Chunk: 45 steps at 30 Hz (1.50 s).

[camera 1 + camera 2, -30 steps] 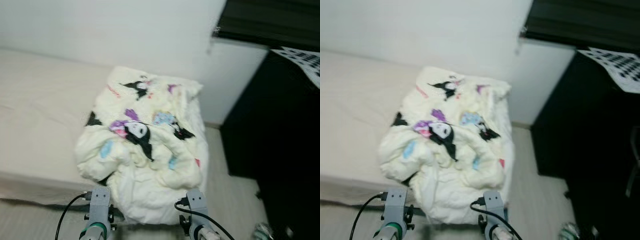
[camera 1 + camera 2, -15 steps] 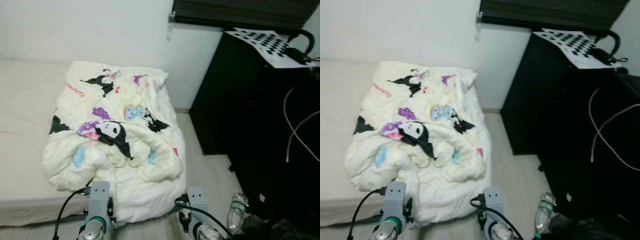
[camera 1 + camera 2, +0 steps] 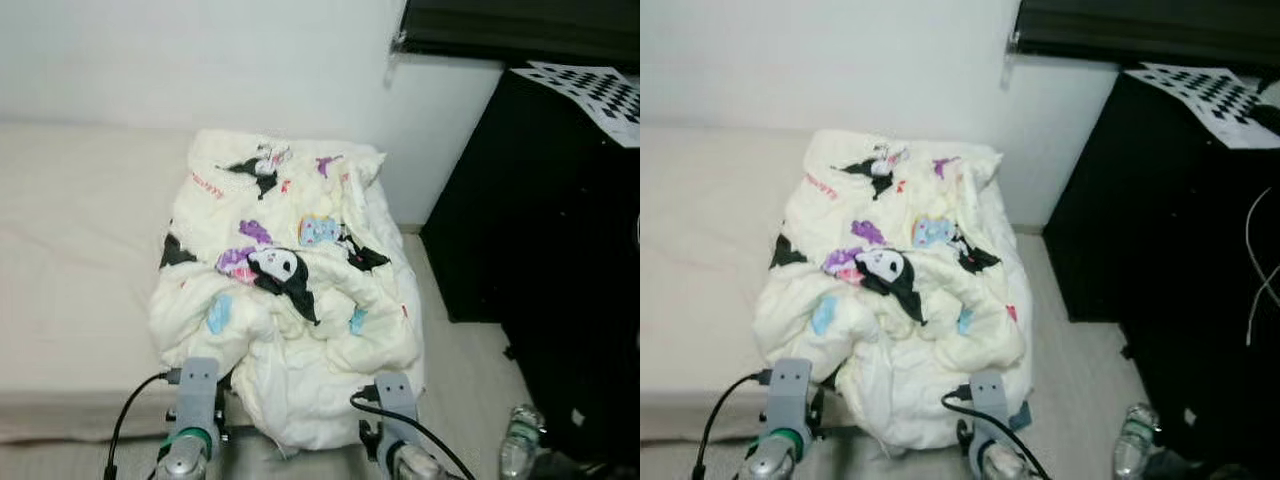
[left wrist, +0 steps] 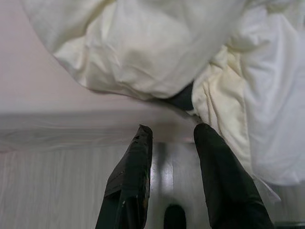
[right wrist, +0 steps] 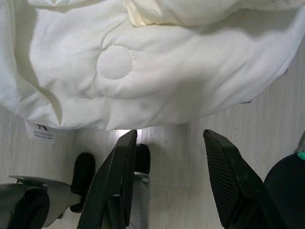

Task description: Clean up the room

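Comforter (image 3: 290,310) lies crumpled at the bed's (image 3: 80,260) foot end, spilling over its edge. My left hand (image 4: 171,138) and right hand (image 5: 169,138) hover below, open, empty; next I'd grip that hanging hem.

A crumpled cream cartoon-print comforter (image 3: 285,300) lies heaped on the bed's end, overhanging the floor.

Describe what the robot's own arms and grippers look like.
Both arms are silver-grey metal with boxy wrist blocks. The left arm carries a green ring below its block and a black cable looping off its outer side; the right arm has a black cable curling across it. The left gripper and right gripper each have two long black fingers, with finely ribbed pads on the inner faces.
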Tool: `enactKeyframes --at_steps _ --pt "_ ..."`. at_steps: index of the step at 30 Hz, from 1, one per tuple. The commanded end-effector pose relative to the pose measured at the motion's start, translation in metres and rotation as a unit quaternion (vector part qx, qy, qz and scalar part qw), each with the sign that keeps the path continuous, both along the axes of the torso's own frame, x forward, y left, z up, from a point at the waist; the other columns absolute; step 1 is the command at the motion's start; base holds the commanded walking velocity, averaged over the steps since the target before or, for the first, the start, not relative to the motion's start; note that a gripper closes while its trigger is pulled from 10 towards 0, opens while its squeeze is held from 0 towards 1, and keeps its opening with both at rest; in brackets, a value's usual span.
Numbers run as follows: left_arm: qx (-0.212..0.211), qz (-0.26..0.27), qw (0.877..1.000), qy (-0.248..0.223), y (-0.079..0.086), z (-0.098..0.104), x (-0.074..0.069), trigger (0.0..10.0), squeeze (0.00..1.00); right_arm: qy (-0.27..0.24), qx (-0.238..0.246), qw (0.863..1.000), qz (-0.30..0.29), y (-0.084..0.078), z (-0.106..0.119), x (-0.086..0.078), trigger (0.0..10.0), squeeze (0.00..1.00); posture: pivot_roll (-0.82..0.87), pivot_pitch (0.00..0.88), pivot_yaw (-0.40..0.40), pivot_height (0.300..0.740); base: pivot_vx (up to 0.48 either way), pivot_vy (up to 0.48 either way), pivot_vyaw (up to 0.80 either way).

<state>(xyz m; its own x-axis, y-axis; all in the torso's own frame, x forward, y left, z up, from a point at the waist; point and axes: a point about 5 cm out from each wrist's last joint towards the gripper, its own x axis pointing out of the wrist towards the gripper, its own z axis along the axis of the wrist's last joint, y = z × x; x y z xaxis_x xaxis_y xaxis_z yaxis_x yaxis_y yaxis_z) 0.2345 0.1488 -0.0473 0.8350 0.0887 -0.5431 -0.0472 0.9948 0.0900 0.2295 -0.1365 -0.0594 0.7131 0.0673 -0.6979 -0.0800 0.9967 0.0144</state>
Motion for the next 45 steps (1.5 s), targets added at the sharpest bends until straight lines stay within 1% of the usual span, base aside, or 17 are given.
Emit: enactKeyframes --at_steps 1,3,6,9,10,13,20,27,31,38,39,40,41,42,44,45 --pt "0.004 -0.017 1.000 0.017 -0.004 -0.005 -0.006 10.0 0.00 0.016 -0.003 1.000 -0.013 -0.006 -0.005 -0.006 10.0 0.00 0.01 0.016 -0.033 0.740 0.000 0.000 0.00" --pt "0.005 -0.018 1.000 0.017 -0.004 -0.005 -0.006 10.0 0.00 0.016 -0.003 1.000 -0.014 -0.006 -0.005 -0.006 10.0 0.00 0.01 0.016 -0.033 0.740 0.000 0.000 0.00" --pt "0.015 -0.029 0.999 0.019 -0.005 -0.005 -0.006 10.0 0.00 0.017 -0.002 1.000 -0.016 -0.006 -0.005 -0.007 10.0 0.00 0.01 0.017 -0.031 0.740 0.000 -0.480 0.00" --pt "0.012 -0.025 0.999 0.019 -0.005 -0.005 -0.005 10.0 0.00 0.018 -0.002 1.000 -0.017 -0.006 -0.005 -0.007 10.0 0.00 0.01 0.016 -0.029 0.740 0.000 -0.480 0.00" --pt "0.005 -0.015 1.000 0.018 -0.004 -0.005 -0.005 10.0 0.00 0.018 -0.003 1.000 -0.017 -0.007 -0.005 -0.007 10.0 0.00 0.01 0.014 -0.026 0.740 0.000 0.000 0.00" --pt "0.001 -0.010 1.000 0.018 -0.004 -0.005 -0.005 10.0 0.00 0.019 -0.004 1.000 -0.018 -0.007 -0.005 -0.008 10.0 0.00 0.01 0.013 -0.026 0.740 0.000 0.000 0.00" --pt "0.005 -0.004 1.000 0.009 -0.002 -0.003 -0.003 10.0 0.00 0.020 -0.006 1.000 -0.019 -0.009 -0.005 -0.007 10.0 0.00 0.00 0.008 -0.027 0.740 0.000 0.000 0.00" --pt "0.006 -0.007 1.000 0.010 -0.004 -0.003 -0.003 10.0 0.00 0.023 -0.012 1.000 -0.014 -0.010 -0.006 -0.008 10.0 0.00 0.00 0.003 -0.026 0.740 0.000 0.000 0.00" --pt "0.014 -0.011 1.000 0.022 -0.004 -0.006 -0.007 10.0 0.00 0.023 -0.019 0.999 -0.013 -0.012 -0.006 -0.008 10.0 0.00 -0.01 0.005 -0.026 0.740 0.000 0.000 0.00" --pt "0.014 -0.010 1.000 0.021 -0.005 -0.004 -0.004 10.0 0.00 0.026 -0.027 0.999 -0.009 -0.015 -0.006 -0.007 10.0 0.00 -0.01 0.013 -0.027 0.740 0.000 0.000 0.00" --pt "0.018 -0.015 0.999 0.026 -0.004 -0.005 -0.004 10.0 0.00 0.028 -0.026 0.999 -0.011 -0.014 -0.006 -0.008 10.0 0.00 -0.01 0.012 -0.010 0.740 0.000 0.000 0.00" --pt "0.018 -0.015 0.999 0.026 -0.004 -0.005 -0.004 10.0 0.00 0.028 -0.026 0.999 -0.011 -0.014 -0.006 -0.008 10.0 0.00 -0.01 0.012 -0.010 0.740 0.000 0.000 0.00" --pt "0.020 -0.023 0.999 0.045 -0.003 -0.009 -0.008 10.0 0.00 0.030 -0.026 0.999 -0.012 -0.013 -0.007 -0.010 10.0 0.00 -0.01 0.012 -0.008 0.740 0.000 0.000 0.00" --pt "0.020 -0.023 0.999 0.045 -0.003 -0.009 -0.008 10.0 0.00 0.030 -0.026 0.999 -0.012 -0.013 -0.007 -0.010 10.0 0.00 -0.01 0.012 -0.008 0.740 0.000 0.000 0.00" --pt "0.026 -0.034 0.997 0.070 0.000 -0.015 -0.016 10.0 0.00 0.044 -0.037 0.998 -0.012 -0.014 -0.010 -0.014 10.0 0.00 0.00 0.012 -0.009 0.740 0.000 0.000 0.00" --pt "0.026 -0.034 0.997 0.070 0.000 -0.015 -0.016 10.0 0.00 0.044 -0.037 0.998 -0.012 -0.014 -0.010 -0.014 10.0 0.00 0.00 0.012 -0.009 0.740 0.000 0.000 0.00"
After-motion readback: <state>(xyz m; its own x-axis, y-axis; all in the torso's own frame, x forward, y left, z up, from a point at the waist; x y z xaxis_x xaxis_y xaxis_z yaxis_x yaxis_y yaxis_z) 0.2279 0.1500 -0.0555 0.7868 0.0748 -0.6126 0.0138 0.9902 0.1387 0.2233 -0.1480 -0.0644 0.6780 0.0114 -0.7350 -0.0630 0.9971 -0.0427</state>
